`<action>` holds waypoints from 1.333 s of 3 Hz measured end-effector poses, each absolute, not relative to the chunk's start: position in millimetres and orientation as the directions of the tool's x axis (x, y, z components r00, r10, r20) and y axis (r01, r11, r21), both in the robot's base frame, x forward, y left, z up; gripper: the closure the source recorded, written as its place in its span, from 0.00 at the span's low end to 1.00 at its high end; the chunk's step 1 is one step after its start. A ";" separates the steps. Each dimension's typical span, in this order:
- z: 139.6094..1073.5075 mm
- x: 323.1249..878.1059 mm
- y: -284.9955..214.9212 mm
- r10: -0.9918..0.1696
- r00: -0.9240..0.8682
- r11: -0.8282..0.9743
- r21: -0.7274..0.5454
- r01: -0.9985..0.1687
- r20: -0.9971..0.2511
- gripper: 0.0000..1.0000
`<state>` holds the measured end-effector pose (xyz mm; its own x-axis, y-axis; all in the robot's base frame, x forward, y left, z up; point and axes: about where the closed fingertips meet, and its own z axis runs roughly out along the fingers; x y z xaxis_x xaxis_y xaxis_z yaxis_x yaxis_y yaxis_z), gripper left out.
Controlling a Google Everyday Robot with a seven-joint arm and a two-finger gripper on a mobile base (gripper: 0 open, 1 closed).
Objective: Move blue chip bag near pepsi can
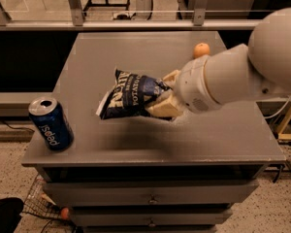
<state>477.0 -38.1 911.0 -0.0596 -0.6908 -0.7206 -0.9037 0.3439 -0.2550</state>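
The blue chip bag [131, 94] is a crinkly navy bag with white lettering, held in the air above the middle of the grey table [136, 149]. My gripper [166, 97] is shut on the bag's right end, its pale fingers [164, 108] clamped over the bag. The white arm comes in from the right. The pepsi can [50, 123] stands upright at the table's front left corner, a good gap to the left of the bag.
A small orange fruit [201, 50] lies at the back right of the table. Drawers sit under the tabletop. A metal rail runs behind the table. An orange ball [64, 212] lies on the floor at the lower left.
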 end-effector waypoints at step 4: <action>911.4 468.6 -37.4 -0.702 -0.059 0.341 -0.263 -0.903 -0.709 0.12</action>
<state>468.6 -37.4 911.4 -0.0586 -0.7023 -0.7094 -0.9027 0.3407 -0.2628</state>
